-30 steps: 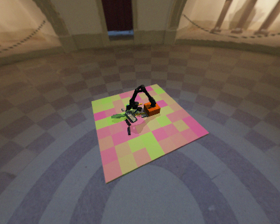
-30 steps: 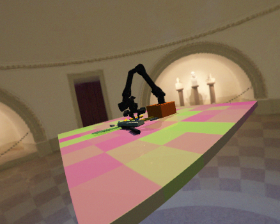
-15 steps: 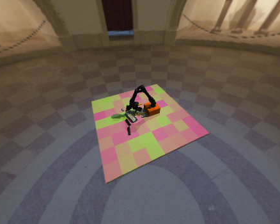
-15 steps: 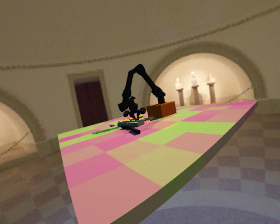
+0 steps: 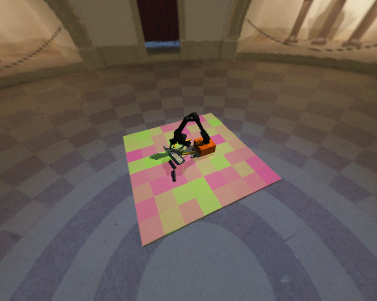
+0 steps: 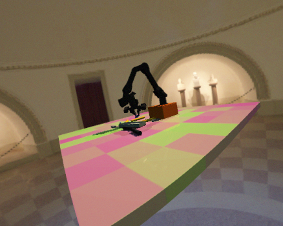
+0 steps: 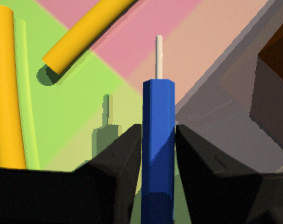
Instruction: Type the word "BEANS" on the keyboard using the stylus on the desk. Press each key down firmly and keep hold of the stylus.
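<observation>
While my gripper [image 5: 180, 142] [image 6: 135, 110] [image 7: 158, 131] is hanging over the desk [image 5: 212, 193] [image 6: 136, 155] [image 7: 137, 32], its fingers are sitting partway apart, pinching the blue stylus [image 6: 137, 115] [image 7: 159, 110]. Wrist view: pale tip [image 7: 159, 55] pointing to twelve o'clock, one finger pressing at nine, the other at three. Keyboard [image 5: 176, 157] [image 6: 133, 124] is lying just beside me, toward six o'clock of the gripper in the top view; orange block [image 5: 205, 147] [image 6: 163, 110] at about three.

Risks: I'm gripping a slim, faceted barrel, so a firm press could be swiveling it or pushing it up through the fingers, likely if the tip is landing slanted. Sloppy aim over small keys could be hitting a neighbor of B. Swinging low could be knocking a yellow stick [image 7: 84, 37], lying at eleven in the wrist view.

Wrist view is showing the grip and the stylus shadow standing apart from it, so I'm judging it lifted; it isn't showing the keyboard. Top view is showing the keyboard's slant, but I can't make out letters. Exterior is showing the gap under my fingers.
</observation>
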You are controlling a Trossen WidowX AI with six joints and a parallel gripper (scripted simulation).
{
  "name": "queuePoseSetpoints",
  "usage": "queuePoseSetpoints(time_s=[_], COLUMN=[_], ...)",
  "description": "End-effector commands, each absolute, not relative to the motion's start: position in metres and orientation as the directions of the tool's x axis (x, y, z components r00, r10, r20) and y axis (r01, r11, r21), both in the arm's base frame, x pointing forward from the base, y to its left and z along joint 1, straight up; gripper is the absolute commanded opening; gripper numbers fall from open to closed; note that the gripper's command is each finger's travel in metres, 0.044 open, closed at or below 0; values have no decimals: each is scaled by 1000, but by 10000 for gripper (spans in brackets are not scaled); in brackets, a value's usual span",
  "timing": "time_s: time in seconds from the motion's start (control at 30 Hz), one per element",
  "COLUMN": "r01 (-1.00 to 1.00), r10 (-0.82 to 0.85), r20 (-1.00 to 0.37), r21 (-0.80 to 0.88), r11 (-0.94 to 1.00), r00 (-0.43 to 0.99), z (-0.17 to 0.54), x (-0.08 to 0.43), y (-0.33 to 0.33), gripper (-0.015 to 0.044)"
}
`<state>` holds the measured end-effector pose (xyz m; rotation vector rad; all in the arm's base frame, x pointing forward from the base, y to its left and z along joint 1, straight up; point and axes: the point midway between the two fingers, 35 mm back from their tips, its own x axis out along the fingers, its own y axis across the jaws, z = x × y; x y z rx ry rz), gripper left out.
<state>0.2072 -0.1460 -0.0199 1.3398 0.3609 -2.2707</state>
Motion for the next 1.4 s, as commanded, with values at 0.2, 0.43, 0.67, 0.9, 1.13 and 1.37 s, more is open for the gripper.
queuePoseSetpoints(time_s=[0.2, 0.43, 0.67, 0.9, 1.13, 1.37], r01=[628, 800, 906, 938, 895, 781], r10=[-295, -352, -407, -457, -506, -553], r20=[-869, -854, -838, -820, -801, -780], r21=[-24, -116, -217, -325, -431, -529], r11=[-777, -588, -362, -121, 117, 332], r00=[-398, -382, -364, -343, -320, -293], z=[-14, -11, -9, -6, -3, 1], x=[213, 223, 234, 244, 255, 265], y=[-147, -147, -146, -145, -143, -141], gripper=[0, 0, 0, 0, 0, 0])
